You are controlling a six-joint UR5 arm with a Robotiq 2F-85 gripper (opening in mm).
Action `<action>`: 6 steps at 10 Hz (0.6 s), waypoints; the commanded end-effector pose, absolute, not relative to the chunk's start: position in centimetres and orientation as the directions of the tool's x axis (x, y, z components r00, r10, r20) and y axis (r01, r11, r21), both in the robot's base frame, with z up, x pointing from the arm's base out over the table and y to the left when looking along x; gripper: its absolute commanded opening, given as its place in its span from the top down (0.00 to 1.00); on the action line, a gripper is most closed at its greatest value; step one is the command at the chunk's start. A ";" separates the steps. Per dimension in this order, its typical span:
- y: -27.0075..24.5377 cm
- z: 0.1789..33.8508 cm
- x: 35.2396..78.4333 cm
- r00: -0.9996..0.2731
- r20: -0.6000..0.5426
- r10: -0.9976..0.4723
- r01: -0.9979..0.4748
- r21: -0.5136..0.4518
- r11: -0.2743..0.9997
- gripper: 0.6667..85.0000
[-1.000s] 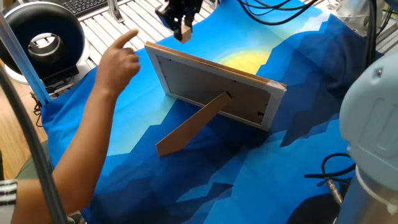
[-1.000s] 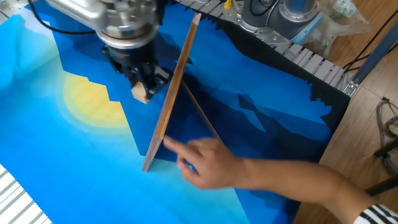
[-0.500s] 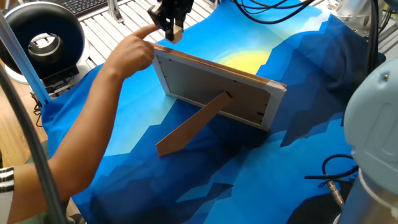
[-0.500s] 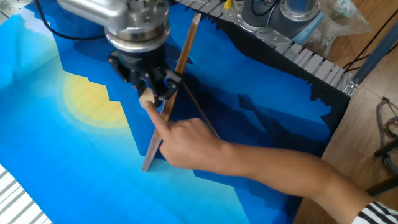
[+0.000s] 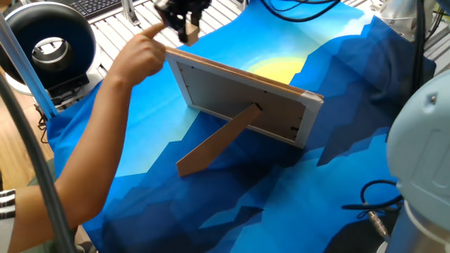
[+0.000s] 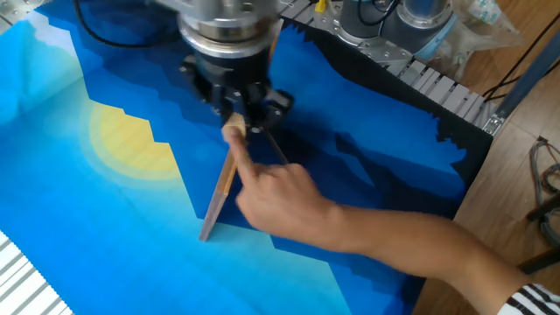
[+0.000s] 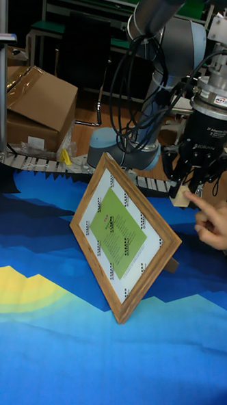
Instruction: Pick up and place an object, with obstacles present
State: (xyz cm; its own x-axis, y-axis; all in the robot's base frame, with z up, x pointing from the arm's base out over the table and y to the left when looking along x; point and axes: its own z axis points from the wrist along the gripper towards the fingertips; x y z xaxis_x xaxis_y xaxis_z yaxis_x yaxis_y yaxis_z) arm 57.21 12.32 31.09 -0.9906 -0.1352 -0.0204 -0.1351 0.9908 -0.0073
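Note:
My gripper (image 5: 187, 28) is shut on the object, a small tan block (image 5: 190, 34), and hangs just past the far left corner of the obstacle, a standing picture frame (image 5: 239, 95). The frame's grey-white back and long prop leg (image 5: 214, 144) face one fixed view. In the other fixed view the gripper (image 6: 236, 122) holds the block (image 6: 233, 130) right above the frame's thin top edge (image 6: 219, 197). The tall fixed view shows the block (image 7: 181, 197) in the gripper (image 7: 186, 190), to the right of the frame's green-pictured front (image 7: 124, 236).
A person's hand (image 5: 143, 53) reaches in, its finger touching or almost touching the held block; hand (image 6: 278, 199) and arm cross the cloth beside the frame. A black ring-shaped device (image 5: 48, 43) stands at the left, a cardboard box (image 7: 34, 103) behind the table.
The gripper has carried the block sideways along the frame, from the sun side to above its top edge. The person's finger has followed and now reaches the block.

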 end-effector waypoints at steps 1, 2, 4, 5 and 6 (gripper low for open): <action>14.0 30.9 57.4 -0.991 -0.026 -0.134 -0.135 0.044 0.990 0.99; 14.3 30.6 57.5 -0.992 -0.024 -0.127 -0.128 0.044 0.991 0.99; 15.2 30.1 57.8 -0.993 -0.035 -0.111 -0.113 0.035 0.993 0.99; 15.1 30.4 57.6 -0.994 -0.026 -0.107 -0.108 0.026 0.994 0.99; 15.2 30.5 57.6 -0.994 -0.028 -0.107 -0.108 0.027 0.994 0.99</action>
